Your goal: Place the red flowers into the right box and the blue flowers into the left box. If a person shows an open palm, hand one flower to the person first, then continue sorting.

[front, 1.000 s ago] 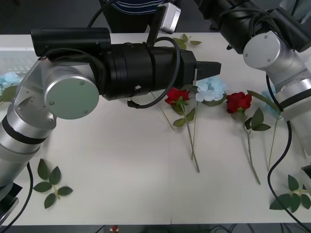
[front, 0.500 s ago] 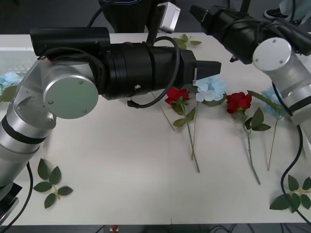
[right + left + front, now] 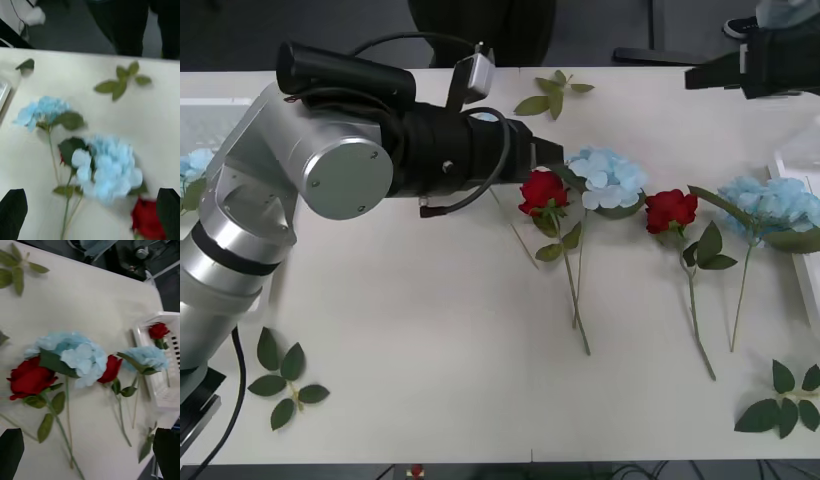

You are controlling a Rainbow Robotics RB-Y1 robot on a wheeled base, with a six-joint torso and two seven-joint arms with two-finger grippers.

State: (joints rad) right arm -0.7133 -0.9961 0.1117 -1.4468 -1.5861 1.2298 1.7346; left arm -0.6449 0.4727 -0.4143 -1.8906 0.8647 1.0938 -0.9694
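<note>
Left jaws beside red rose (image 3: 543, 190)

Bench layout, flowers in a row across the middle.
From left: red rose (image 3: 542, 190), pale-blue hydrangea (image 3: 608, 180), red rose (image 3: 671, 210), pale-blue hydrangea (image 3: 768, 205); a third rose (image 3: 158, 330) lies in the white plastic tray (image 3: 150, 363) at right.

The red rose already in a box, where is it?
In the left wrist view, one red rose lies inside the right box, beside a blue hydrangea.
</note>
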